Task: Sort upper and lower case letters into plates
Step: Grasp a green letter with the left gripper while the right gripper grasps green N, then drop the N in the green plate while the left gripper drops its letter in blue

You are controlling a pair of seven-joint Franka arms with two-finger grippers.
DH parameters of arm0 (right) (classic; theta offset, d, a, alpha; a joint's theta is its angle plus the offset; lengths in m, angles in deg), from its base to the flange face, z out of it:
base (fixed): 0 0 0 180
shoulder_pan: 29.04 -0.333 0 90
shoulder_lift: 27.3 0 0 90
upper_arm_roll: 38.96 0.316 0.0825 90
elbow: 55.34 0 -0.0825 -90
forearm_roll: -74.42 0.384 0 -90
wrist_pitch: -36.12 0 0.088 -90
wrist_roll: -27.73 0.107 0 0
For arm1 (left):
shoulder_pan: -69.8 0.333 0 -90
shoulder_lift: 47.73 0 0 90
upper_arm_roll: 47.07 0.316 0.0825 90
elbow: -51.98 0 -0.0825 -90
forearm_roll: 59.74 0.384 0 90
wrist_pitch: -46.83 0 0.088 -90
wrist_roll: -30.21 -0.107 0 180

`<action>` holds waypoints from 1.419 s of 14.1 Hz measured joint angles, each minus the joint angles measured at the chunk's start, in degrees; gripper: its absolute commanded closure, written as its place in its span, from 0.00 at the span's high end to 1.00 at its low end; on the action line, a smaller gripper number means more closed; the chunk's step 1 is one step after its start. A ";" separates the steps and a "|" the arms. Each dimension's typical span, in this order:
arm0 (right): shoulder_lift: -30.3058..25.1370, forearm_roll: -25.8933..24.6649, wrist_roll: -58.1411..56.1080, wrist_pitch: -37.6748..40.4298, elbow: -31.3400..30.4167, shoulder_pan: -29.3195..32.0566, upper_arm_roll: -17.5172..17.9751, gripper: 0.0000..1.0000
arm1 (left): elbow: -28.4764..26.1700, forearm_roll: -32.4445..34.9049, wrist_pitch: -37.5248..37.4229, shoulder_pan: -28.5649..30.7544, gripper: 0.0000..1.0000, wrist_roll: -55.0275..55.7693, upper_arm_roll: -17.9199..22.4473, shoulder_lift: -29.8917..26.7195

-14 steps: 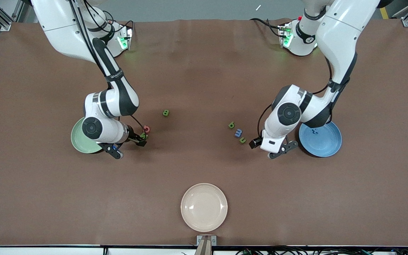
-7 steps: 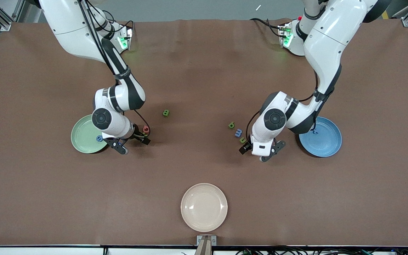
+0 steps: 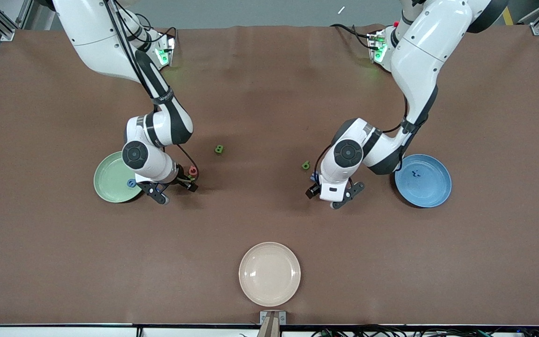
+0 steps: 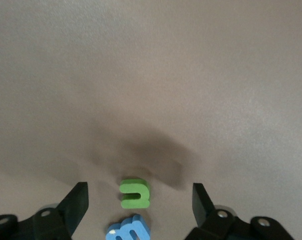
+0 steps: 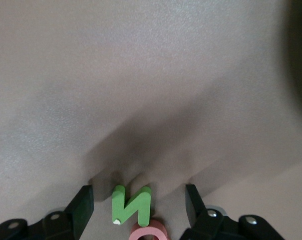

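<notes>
Both arms down at the table w/ fingers spread, nothing held. Left gripper (image 4: 138, 200) straddles a green n-shaped letter (image 4: 135, 193) w/ a blue m-shaped letter (image 4: 128, 231) just beside it, near the blue plate (image 3: 431, 193). Right gripper (image 5: 136, 204) brackets a green N letter (image 5: 131, 204) touching a red O letter (image 5: 148, 232), beside the pale green plate (image 3: 105, 180). Letters look light, chunky, prob foam or wood, rigid enough; pinch across flat sides. No brand text readable; only the letter shapes themselves.
</notes>
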 measured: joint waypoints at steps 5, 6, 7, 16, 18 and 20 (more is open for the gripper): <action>-0.30 0.01 0.18 -0.25 0.13 -0.33 0.00 0.02 | -0.01 0.00 0.00 -0.37 0.69 0.00 0.06 0.43; -0.30 0.01 0.18 -0.25 0.13 -0.34 0.00 0.00 | -0.01 0.00 0.00 -0.37 0.69 0.00 0.10 0.46; -0.30 0.01 0.19 -0.25 0.14 -0.34 0.00 0.00 | -0.01 0.00 0.00 -0.37 0.63 0.00 0.13 0.46; -6.33 -0.04 -16.28 17.89 4.76 12.16 -1.74 0.01 | 0.01 0.00 0.00 -0.48 0.31 0.00 0.08 0.60; -6.84 -0.10 -23.82 18.93 4.62 16.31 -1.81 0.01 | 0.04 0.00 0.00 -0.54 0.23 0.00 0.09 0.56; -6.59 -0.13 -30.68 18.90 4.08 19.84 -1.85 0.01 | 0.05 0.00 -0.01 -0.57 0.15 0.00 0.08 0.52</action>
